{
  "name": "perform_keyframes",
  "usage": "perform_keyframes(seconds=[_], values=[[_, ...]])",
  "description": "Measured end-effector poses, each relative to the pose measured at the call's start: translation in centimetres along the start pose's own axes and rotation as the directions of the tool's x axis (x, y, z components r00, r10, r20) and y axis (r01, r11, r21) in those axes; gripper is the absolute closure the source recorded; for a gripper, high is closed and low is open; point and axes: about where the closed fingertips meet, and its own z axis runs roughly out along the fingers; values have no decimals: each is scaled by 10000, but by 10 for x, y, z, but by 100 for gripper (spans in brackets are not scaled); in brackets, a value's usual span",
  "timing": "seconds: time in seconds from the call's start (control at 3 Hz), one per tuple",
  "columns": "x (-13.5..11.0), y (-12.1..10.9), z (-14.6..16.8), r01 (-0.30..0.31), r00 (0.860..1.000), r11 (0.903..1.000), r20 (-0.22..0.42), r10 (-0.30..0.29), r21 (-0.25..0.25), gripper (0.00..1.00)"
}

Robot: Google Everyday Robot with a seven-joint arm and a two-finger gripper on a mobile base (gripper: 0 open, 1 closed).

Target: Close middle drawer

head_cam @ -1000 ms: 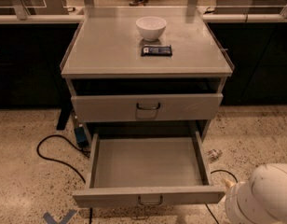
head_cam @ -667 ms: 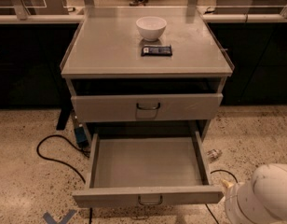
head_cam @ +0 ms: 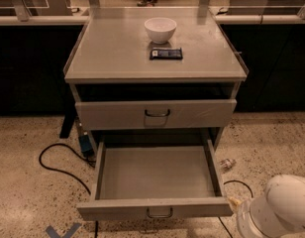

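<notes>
Plainly, the middle drawer stands pulled far out from the desk, its loop handle facing front. The top drawer above sits slightly out. A white bowl and a dark packet, its label unreadable, lie on top. Only a white arm shows at lower right; the pincer is out of view, so I cannot tell its state.
</notes>
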Motion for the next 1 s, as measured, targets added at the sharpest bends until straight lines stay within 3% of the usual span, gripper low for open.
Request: perform_keyframes(seconds=[0.33,0.67,1.0], values=[[0,0,0,0,10000,10000,1,0,-2,0],[9,18,41,-7,9997,9976,252,24,-690,0],[31,50,120,-205,9993,9834,266,257,-1801,0]])
